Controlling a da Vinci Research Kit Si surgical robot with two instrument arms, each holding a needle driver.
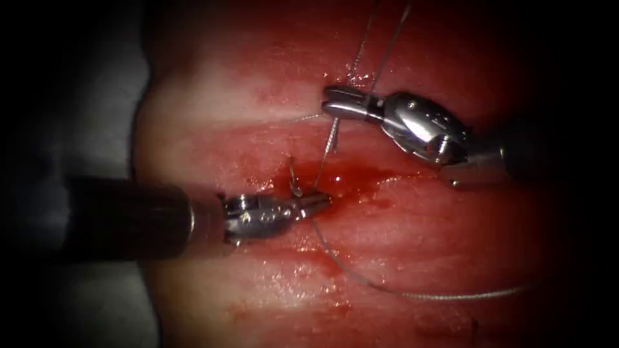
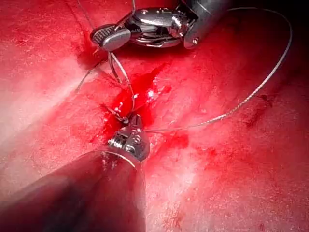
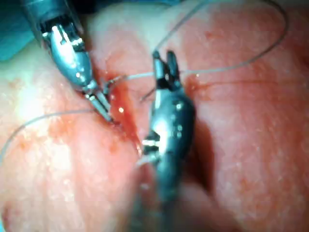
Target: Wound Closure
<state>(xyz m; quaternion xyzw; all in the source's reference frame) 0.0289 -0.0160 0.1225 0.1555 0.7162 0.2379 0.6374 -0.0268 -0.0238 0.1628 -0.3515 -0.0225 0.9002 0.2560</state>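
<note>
The tissue (image 1: 419, 232) has a cut (image 1: 361, 183) wet with red fluid. My left tool (image 1: 319, 202) comes in from the left, its tip at the cut, jaws shut on the thread (image 1: 325, 151) where it leaves the wound. That strand rises to my right tool (image 1: 327, 103), which is above the cut with its jaws parted. A short curved sliver (image 1: 293, 180) stands up beside the left tool's tip; I cannot tell whether it is needle or thread end. The left wrist view shows the left tool (image 2: 134, 118) at the red pool, with the right tool (image 2: 99, 36) beyond it.
A long slack loop of thread (image 1: 412, 295) lies on the tissue from the cut toward the right. Two more strands (image 1: 380, 45) run up past the right tool. Grey drape (image 1: 84, 96) borders the tissue on the left.
</note>
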